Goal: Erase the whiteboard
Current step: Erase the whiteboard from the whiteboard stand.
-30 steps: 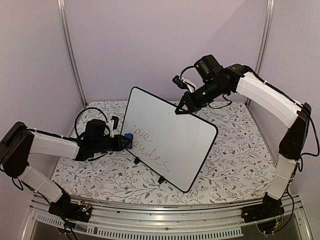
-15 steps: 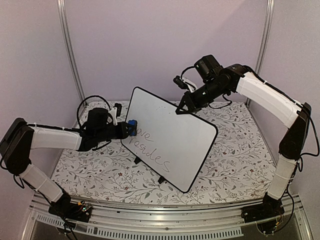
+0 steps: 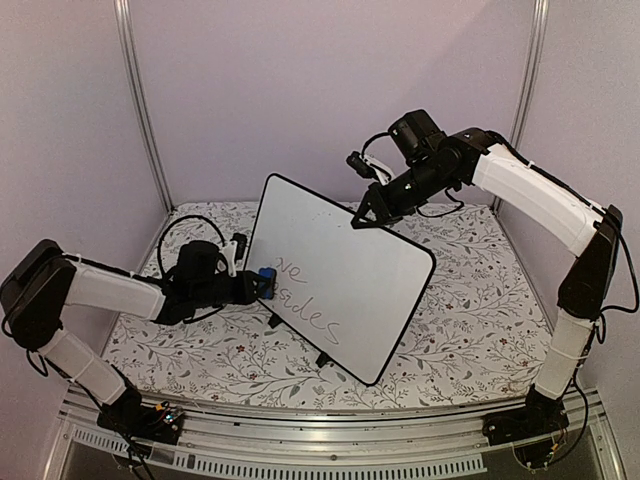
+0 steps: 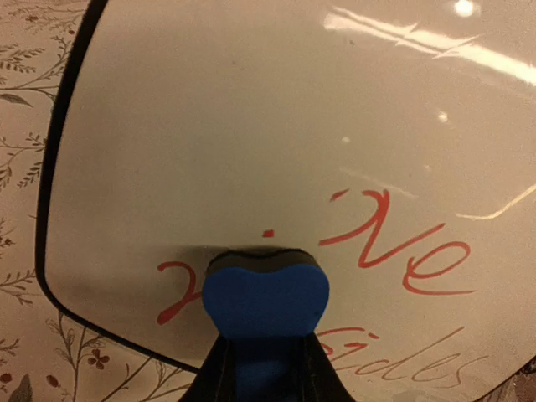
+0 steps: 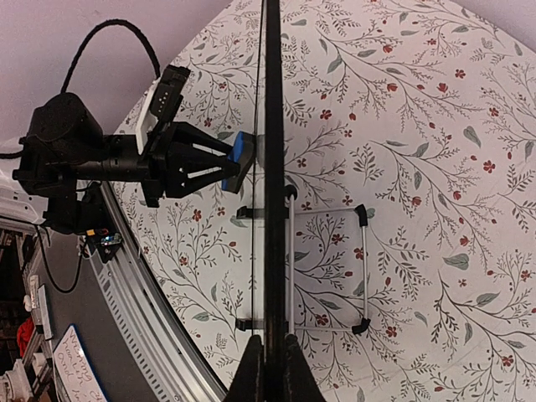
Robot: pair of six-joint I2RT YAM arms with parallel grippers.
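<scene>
The left fingers [image 3: 252, 285] are closed on a blue eraser [image 4: 265, 301]. Its pad presses the face of the whiteboard [image 3: 350, 270] straight ahead of them, near the board's lower left corner. The right fingers [image 3: 364, 216] are pinched shut on the board's top edge, so the board slants down below them with its black feet [image 3: 272, 322] toward the desk [image 3: 470, 320]. 2 lines of writing [image 4: 402, 251] run off to the right of the eraser, mostly unwiped.

As I judge the risks, a hard push could pivot the board in that narrow pinch or skid its feet. A leftward stroke could also carry the pad off the rim.

A floral cloth covers the desk. Pale lilac walls [image 3: 300, 90] stand beyond it, and a metal rail [image 3: 300, 440] runs along the near edge.
</scene>
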